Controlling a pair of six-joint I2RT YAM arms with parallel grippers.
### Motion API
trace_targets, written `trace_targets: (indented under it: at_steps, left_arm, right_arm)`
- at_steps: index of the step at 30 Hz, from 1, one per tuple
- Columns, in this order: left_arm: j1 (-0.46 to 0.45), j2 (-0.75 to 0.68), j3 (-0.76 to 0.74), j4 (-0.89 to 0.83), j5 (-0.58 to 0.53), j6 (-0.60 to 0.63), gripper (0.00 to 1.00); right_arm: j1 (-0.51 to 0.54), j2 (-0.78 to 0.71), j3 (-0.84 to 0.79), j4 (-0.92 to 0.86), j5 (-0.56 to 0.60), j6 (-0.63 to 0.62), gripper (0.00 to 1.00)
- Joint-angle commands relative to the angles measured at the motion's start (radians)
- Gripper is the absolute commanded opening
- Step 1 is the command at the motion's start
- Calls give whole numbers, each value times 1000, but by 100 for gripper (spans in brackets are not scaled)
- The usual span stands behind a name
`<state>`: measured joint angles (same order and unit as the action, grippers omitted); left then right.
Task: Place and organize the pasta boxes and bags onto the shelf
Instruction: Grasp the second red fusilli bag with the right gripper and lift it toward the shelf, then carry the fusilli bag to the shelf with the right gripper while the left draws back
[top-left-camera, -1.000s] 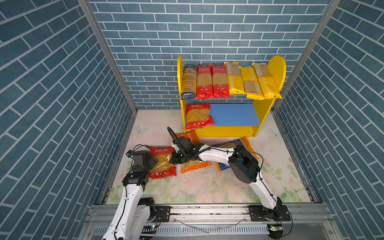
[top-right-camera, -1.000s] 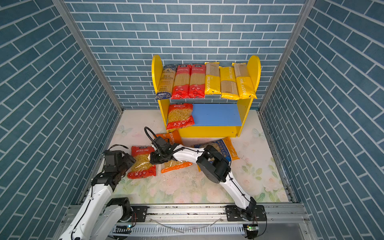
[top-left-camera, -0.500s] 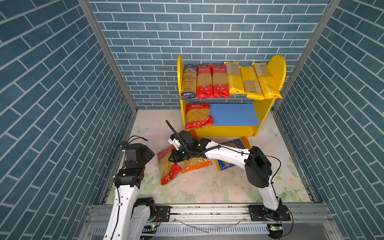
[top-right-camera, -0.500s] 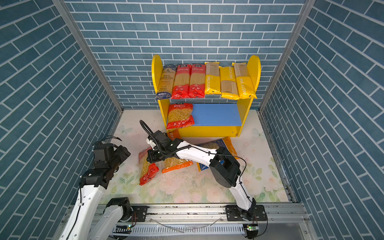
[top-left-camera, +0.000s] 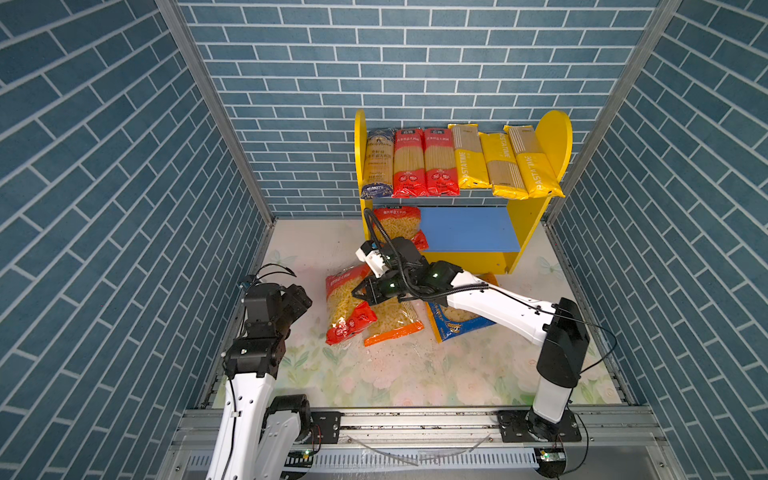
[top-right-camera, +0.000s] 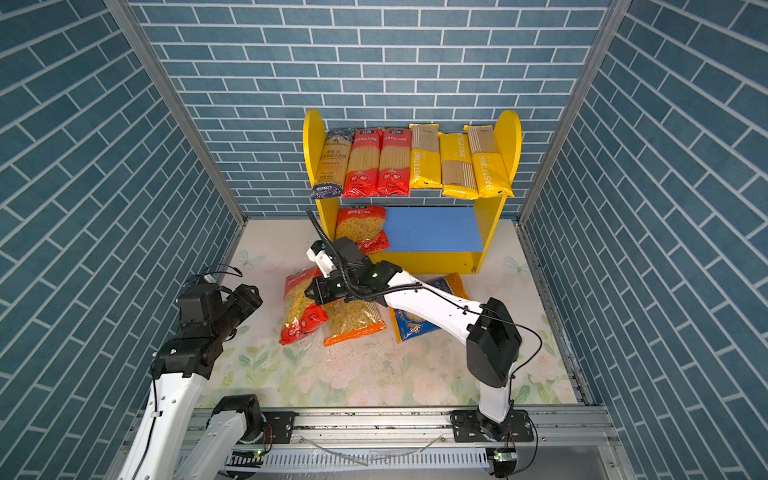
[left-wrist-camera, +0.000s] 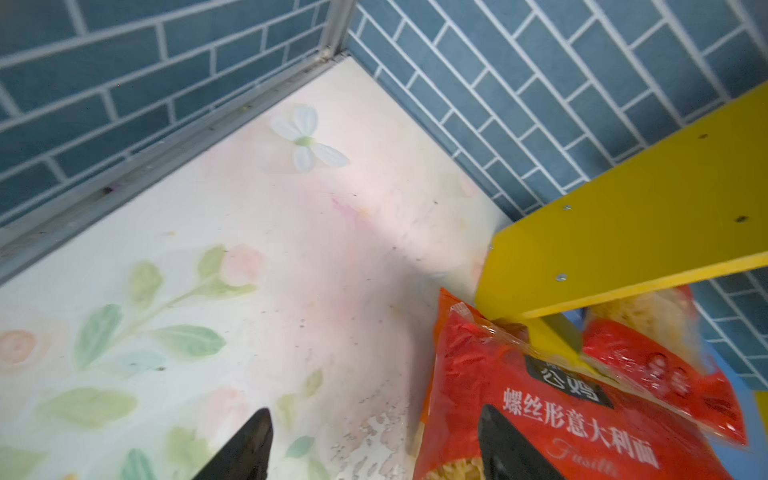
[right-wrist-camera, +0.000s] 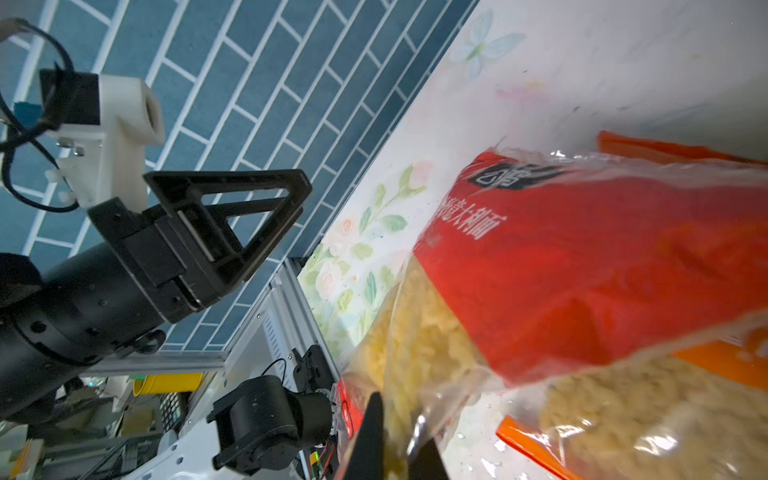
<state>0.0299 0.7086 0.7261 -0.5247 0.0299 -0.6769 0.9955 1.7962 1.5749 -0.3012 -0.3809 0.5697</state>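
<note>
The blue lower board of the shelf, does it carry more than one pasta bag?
No: in a top view, only one red bag lies on the blue lower board, at its left end.

Blue board rt free (red bag left), spaghetti packs fill top

Our left arm, right arm: white shells, black joints.
Our left gripper: black fingers, hollow triangular frames.
Behind our fingers: white camera mount, black cables, green lights.
</note>
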Motion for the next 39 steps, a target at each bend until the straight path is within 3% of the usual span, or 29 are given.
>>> trace_targets:
  at_steps: [1,4,8,13,19,26,30,39]
  left_arm:
    - [-76,23,-68,134,106,-12,78]
    - [-190,36,-126,228,64,-32,78]
    - [-295,94,-189,378,94,-71,79]
    - [-385,165,-195,385,109,-50,79]
    - [-398,130,-275,375,150,-79,80]
    - [-398,165,-421,577,265,-135,83]
    - [-399,233,-439,660,285,-131,83]
    - [-454,405,-394,805,317,-116,73]
  right_arm:
    - [-71,-56,-136,103,53,-33,0]
    - [-127,-51,-278,165,50,45,0]
    - [-161,-47,-411,229,64,114,0]
    - [-169,-79,-498,267,76,148,7]
    - [-208,-120,-602,391,-30,190,31]
    - [-258,-148,-793,664,-110,294,50]
    - [-256,-132,-843,725,-118,297,55]
    - [-245,-63,-871,911,-139,356,55]
